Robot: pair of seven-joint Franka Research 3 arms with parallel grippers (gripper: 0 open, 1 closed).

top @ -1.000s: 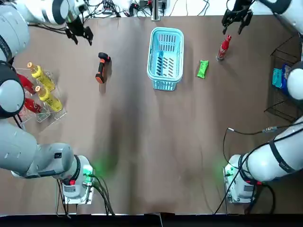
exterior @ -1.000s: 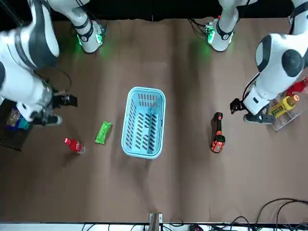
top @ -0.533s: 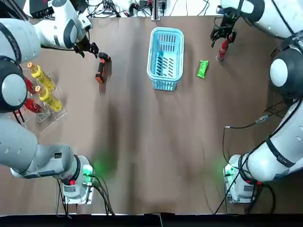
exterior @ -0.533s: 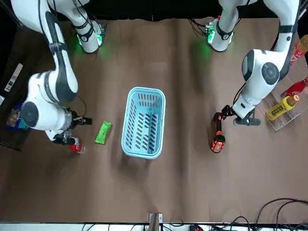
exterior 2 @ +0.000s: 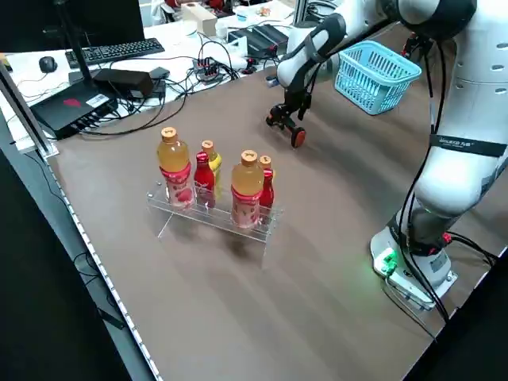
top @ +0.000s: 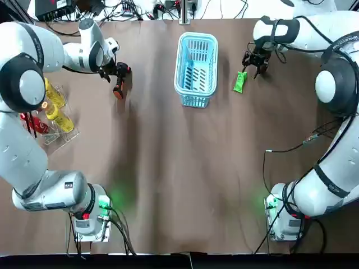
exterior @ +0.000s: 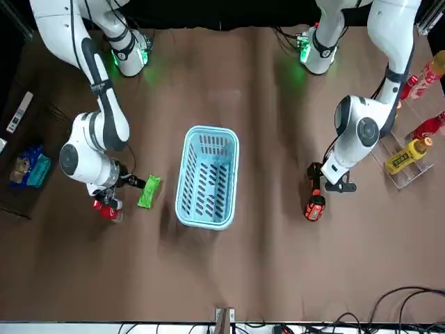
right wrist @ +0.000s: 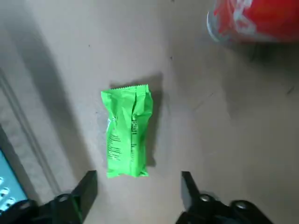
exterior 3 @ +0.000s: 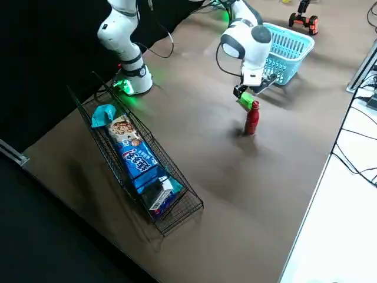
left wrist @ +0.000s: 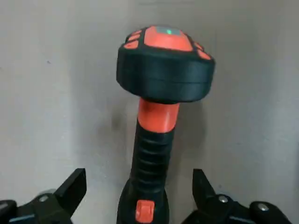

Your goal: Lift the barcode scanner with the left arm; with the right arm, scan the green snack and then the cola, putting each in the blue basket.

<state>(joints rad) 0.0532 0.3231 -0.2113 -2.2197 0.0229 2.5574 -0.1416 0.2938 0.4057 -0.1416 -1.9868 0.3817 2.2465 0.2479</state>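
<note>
A: Scanner status?
B: The barcode scanner [left wrist: 163, 60] lies flat on the table [top: 168, 168], left of the blue basket [top: 197, 36]. My left gripper [left wrist: 138, 182] has its fingers apart, flanking the ribbed handle. Grab there: rigid, prob. grippy.
A: Snack?
B: The green snack [right wrist: 127, 130] lies flat btwn basket & cola [right wrist: 252, 18]. My right gripper [right wrist: 138, 179] is spread above it. Light, soft, crinkly pkt; pinch mid-body, gently.

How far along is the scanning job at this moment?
Nothing is finished: the blue basket holds no items. In hand: the left gripper, open, straddles the handle of the barcode scanner, which lies on the table, and the right gripper hovers open over the green snack. Left: lifting the scanner, scanning and basketing the snack, then the cola standing beside it.
</note>
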